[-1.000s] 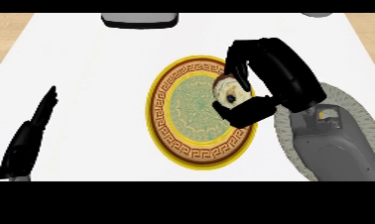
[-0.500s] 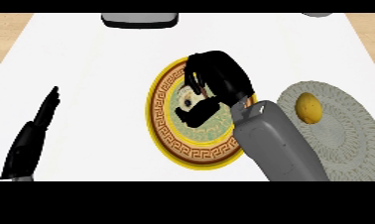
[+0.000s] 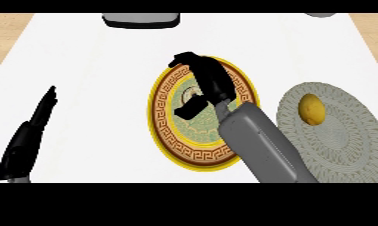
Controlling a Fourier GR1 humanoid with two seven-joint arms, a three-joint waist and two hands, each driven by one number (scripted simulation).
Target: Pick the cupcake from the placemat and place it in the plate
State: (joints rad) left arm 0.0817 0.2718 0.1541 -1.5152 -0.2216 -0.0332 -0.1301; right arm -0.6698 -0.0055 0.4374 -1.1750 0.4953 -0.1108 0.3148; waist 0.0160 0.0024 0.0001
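Observation:
The yellow plate [image 3: 166, 135] with a brown key-pattern rim lies at mid-counter. On its green centre sits the cupcake [image 3: 193, 91], only a pale sliver showing. My right hand [image 3: 208, 76] hangs right over it, fingers stretched toward the plate's far rim and thumb [image 3: 189, 108] spread out on the near side, so the hand looks open around the cupcake. The grey forearm covers the plate's right side. The round grey placemat [image 3: 336, 140] lies to the right of the plate. My left hand [image 3: 38, 115] rests open at the lower left, fingers straight.
A yellow rounded fruit [image 3: 312, 108] sits on the placemat. A grey dish-like object [image 3: 140, 19] stands at the counter's far edge, and another grey piece [image 3: 322, 14] shows at the far right. Wooden strips border the white counter on both sides.
My right hand carried the cupcake from the plate's right rim to its centre. Its fingers have since uncurled and the forearm has swung left. The left hand stayed put.

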